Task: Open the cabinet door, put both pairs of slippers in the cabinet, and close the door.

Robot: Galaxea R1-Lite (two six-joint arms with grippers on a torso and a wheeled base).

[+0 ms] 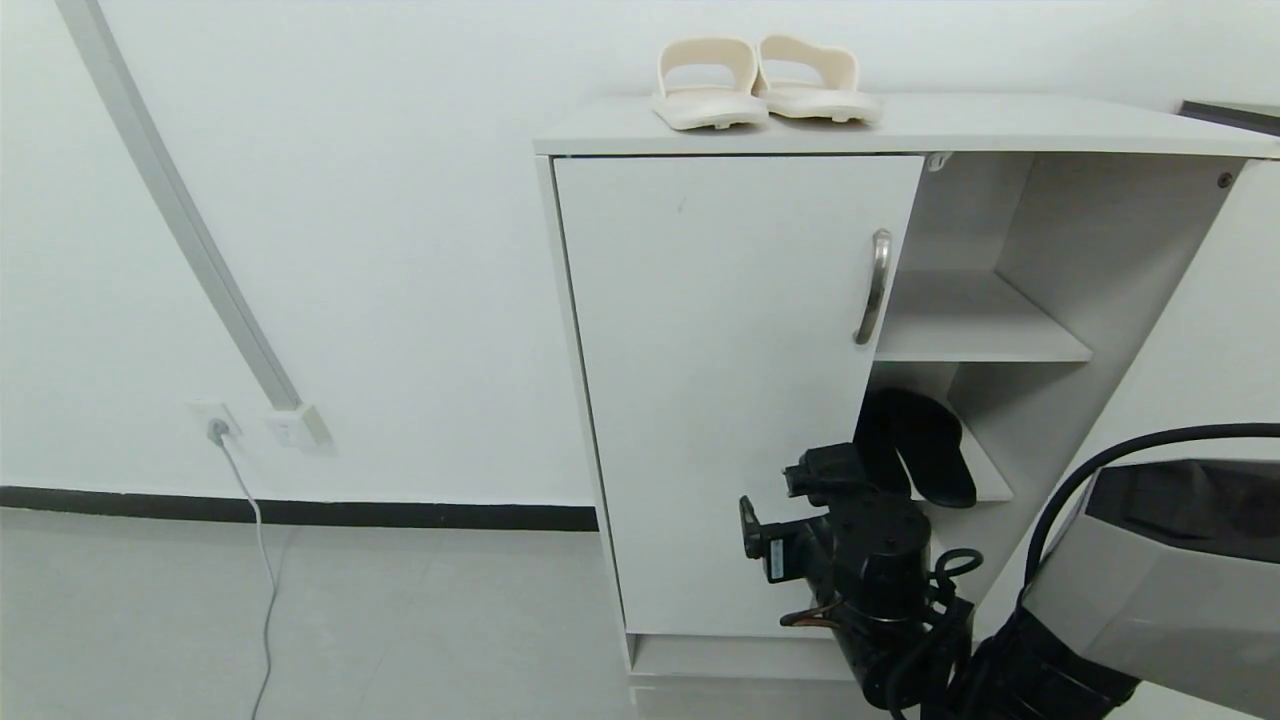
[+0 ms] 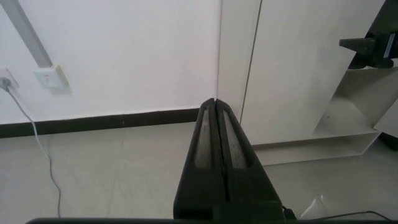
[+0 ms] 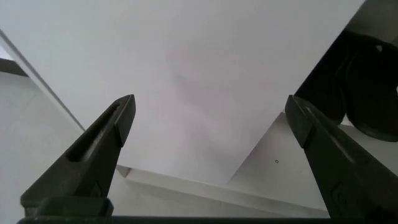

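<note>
A white cabinet [image 1: 900, 125] stands against the wall. Its left door [image 1: 720, 400], with a metal handle [image 1: 873, 287], is closed; its right door [image 1: 1200, 350] is swung open. A beige pair of slippers [image 1: 765, 85] rests on the cabinet top. A black pair of slippers [image 1: 915, 445] lies on the lower shelf inside, also visible as black slippers [image 3: 367, 93]. My right gripper [image 1: 815, 470] is open and empty, low in front of the closed door [image 3: 205, 62], just left of the black pair. My left gripper [image 2: 214, 106] is shut on nothing, low and to the left of the cabinet [image 2: 298, 68].
The upper shelf [image 1: 980, 320] in the open side is bare. A wall socket with a grey cable [image 1: 215, 430] and a slanted cable duct [image 1: 180, 210] are on the wall to the left. Grey floor [image 1: 300, 620] spreads out left of the cabinet.
</note>
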